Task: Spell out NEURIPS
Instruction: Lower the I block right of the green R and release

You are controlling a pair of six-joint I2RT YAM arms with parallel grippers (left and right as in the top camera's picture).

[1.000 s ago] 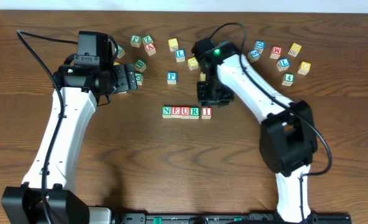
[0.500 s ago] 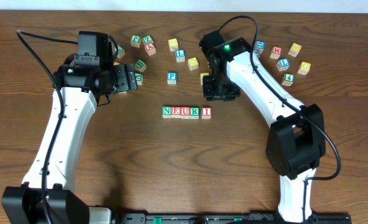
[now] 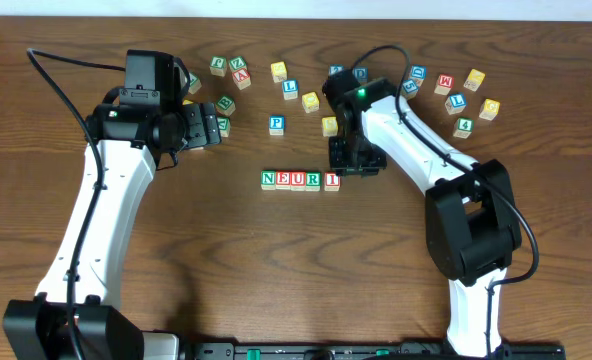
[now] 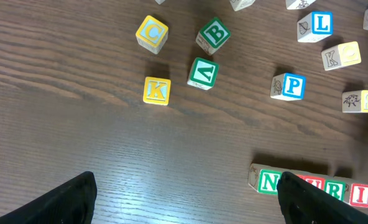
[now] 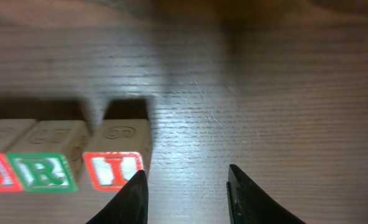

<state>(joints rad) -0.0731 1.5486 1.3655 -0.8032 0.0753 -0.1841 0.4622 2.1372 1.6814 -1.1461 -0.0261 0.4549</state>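
1. The left gripper [image 4: 185, 180] is hanging over the left part of the table [image 3: 276, 270]. Its fingers are spreading wide, with only bare wood between them.
2. Far of it, a yellow C cube [image 4: 151, 32], a green B cube [image 4: 215, 34], a green V cube [image 4: 202, 73] and a yellow K cube [image 4: 156, 91] are lying loose, none touching another.
3. The blue P cube [image 3: 276, 124] is sitting alone, right of that group and far of the row, touching nothing.
4. The NEURI row [image 3: 301, 180] is lying at the table's middle. Its 5 cubes are standing side by side, all but the I cube touching, reading N, E, U, R, I from left to right.
5. The I cube [image 5: 115, 163] is closing the row's right end, a small gap from the R cube [image 5: 47, 168].
6. The yellow S cube [image 3: 329, 125] is resting far of the row's right end, apart from it and just left of the right arm.
7. The right gripper [image 5: 187, 173] is hovering just right of the I cube. Its fingers are standing apart and gripping nothing.
8. Spare cubes [image 3: 456, 102], among them W, L and 4, are lying scattered at the far right.
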